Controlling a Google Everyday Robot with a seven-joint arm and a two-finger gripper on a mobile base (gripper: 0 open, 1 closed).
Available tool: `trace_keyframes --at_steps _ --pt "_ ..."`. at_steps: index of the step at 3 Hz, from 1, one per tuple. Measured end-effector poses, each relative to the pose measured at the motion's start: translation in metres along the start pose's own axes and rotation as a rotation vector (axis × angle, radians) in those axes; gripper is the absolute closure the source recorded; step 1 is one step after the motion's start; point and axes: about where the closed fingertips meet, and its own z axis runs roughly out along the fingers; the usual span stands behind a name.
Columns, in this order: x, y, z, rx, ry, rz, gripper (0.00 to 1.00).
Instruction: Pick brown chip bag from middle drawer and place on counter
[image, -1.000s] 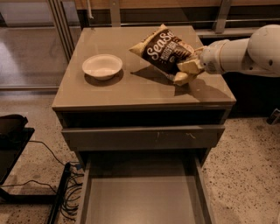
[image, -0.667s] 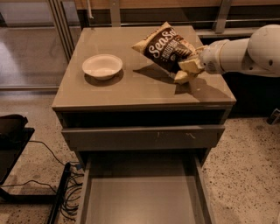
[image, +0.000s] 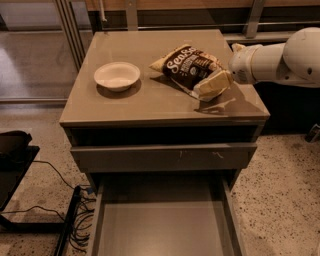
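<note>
A brown chip bag (image: 187, 67) lies on the counter (image: 150, 102) surface, right of a white bowl (image: 117, 75). The gripper (image: 224, 75), on a white arm (image: 285, 57) cut off at the right edge, meets the bag's right end; it is open and does not clasp the bag. Below, the middle drawer (image: 160, 225) stands open, its front out of view

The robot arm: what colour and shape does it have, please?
The arm is smooth, glossy white, built of thick rounded segments; no cables show. Its gripper looks pale cream and is above the right side of the counter, next to the chip bag.
</note>
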Motion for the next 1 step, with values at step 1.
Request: trace_keyframes --at_steps 1 --pt "0.0000 0.0000 0.0000 0.000 0.000 0.000 0.00"
